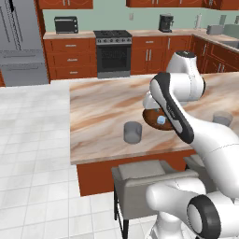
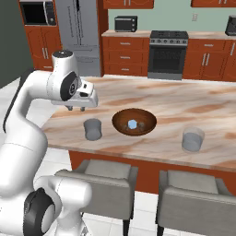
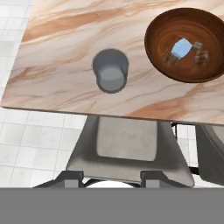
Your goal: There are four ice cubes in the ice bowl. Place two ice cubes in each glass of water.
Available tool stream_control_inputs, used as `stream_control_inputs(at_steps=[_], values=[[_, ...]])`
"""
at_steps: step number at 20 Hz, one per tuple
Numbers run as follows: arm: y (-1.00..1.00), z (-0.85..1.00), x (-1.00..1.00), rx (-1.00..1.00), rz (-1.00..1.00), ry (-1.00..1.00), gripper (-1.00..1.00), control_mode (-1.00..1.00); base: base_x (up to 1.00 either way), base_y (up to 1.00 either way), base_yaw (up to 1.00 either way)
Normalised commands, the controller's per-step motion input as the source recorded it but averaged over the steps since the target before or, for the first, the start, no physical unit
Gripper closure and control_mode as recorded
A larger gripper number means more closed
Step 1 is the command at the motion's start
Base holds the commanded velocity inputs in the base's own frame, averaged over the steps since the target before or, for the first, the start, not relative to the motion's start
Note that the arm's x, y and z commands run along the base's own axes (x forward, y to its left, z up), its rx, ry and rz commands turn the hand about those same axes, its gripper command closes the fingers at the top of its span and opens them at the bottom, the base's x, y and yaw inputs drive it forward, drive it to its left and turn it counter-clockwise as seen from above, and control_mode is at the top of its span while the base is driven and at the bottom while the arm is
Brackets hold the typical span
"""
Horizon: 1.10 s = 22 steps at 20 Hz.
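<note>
The jaws (image 2: pixel 76 108) hang over the stool, short of the bench and the near glass (image 2: pixel 93 129); they grip nothing. Four ice cubes (image 3: pixel 181 47) plainly lie in the ice bowl (image 2: pixel 147 120), which sits between two glasses, the far glass (image 2: pixel 192 140) to its right. The dim brownish lumps beside the blue cube are see-through ice cubes. Work looks barely begun at best.

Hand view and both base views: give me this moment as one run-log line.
pincer: above stool, short of counter and left glass, holding nothing visible | ice bowl: four ice cubes visible | right glass: apart, on counter
</note>
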Motion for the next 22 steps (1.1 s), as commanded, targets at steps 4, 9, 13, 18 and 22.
stream_control_inputs(at_steps=[4, 9, 13, 18, 22], values=[[-0.07, 0.0, 0.0, 0.0, 0.0, 0.0, -1.0, -1.0, 0.0, 0.0, 0.0], [-0.14, -0.03, 0.0, 0.0, -0.04, 0.01, -1.0, -1.0, 0.0, 0.0, 0.0], [-0.32, -0.11, 0.0, 0.0, -0.05, 0.01, -1.0, -1.0, 0.0, 0.0, 0.0], [-0.41, -0.16, 0.0, 0.0, -0.04, 0.05, -1.0, -1.0, 0.0, 0.0, 0.0], [-0.42, -0.12, 0.0, 0.0, -0.01, 0.05, -1.0, -1.0, 0.0, 0.0, 0.0]])
